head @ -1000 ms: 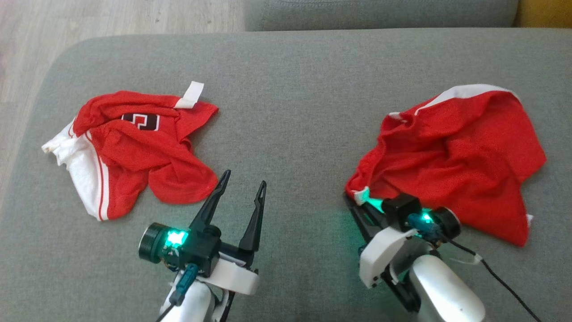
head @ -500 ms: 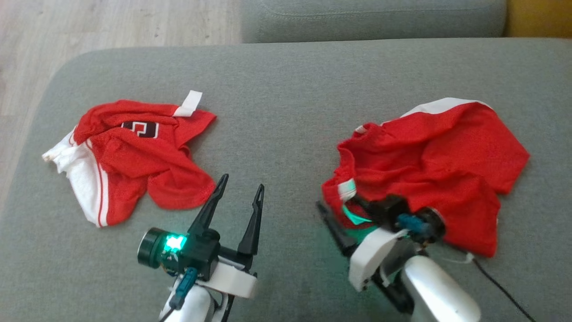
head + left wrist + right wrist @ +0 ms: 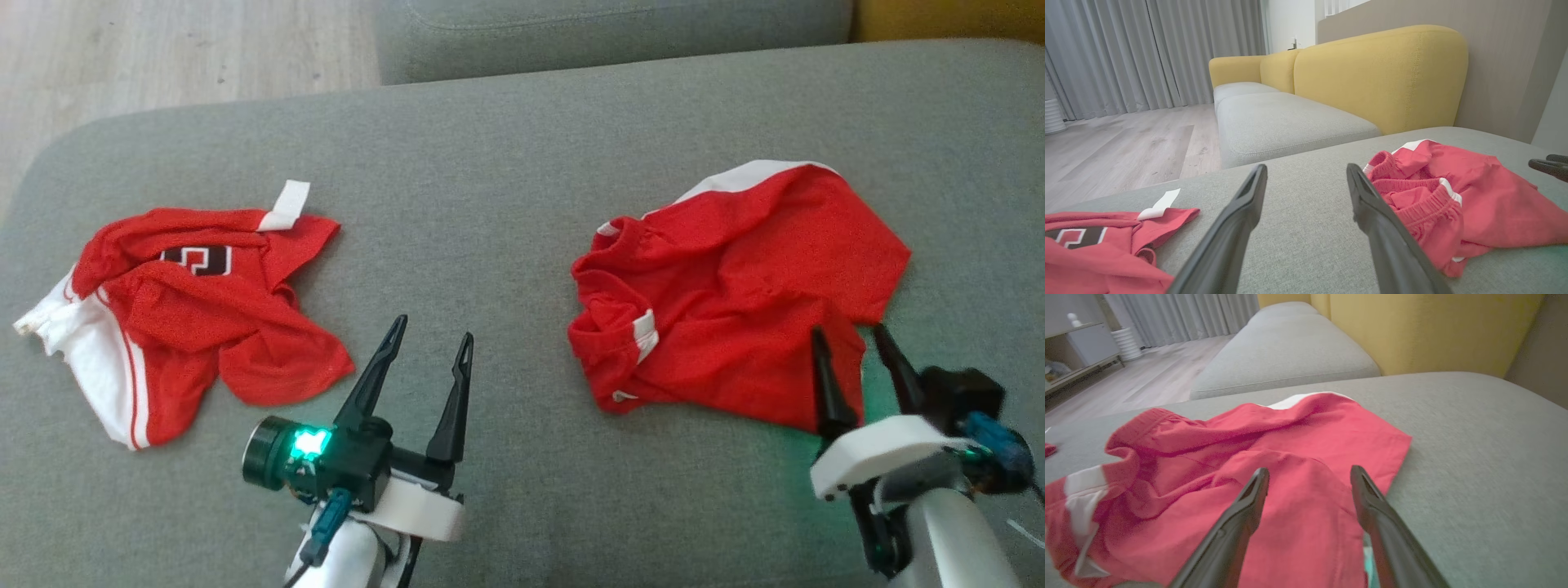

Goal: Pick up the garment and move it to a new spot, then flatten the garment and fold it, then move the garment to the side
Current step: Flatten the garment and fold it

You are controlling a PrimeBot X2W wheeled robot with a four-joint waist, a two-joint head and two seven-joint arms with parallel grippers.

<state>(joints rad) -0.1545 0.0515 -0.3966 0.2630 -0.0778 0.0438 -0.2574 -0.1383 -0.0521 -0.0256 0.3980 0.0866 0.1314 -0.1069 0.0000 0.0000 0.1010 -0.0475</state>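
Observation:
The garment [image 3: 735,278], red shorts with white trim, lies crumpled on the right half of the grey cushion [image 3: 506,196]. It also shows in the left wrist view [image 3: 1478,196] and the right wrist view [image 3: 1274,453]. My right gripper [image 3: 849,331] is open at the garment's near right edge, its fingertips just over the red cloth and nothing held between them [image 3: 1309,470]. My left gripper [image 3: 431,328] is open over bare cushion between the two cloth heaps [image 3: 1306,167], holding nothing.
A second red garment [image 3: 196,310] with a black logo and white side lies crumpled at the left [image 3: 1106,249]. Wood floor [image 3: 163,49] lies beyond the cushion's left and far edge. A grey sofa seat [image 3: 1290,122] with a yellow back [image 3: 1384,73] stands behind.
My right gripper opened and let go of the garment's waistband, then drew back to the right. The garment settled onto the cushion. The head camera shifted; the left gripper stayed put.

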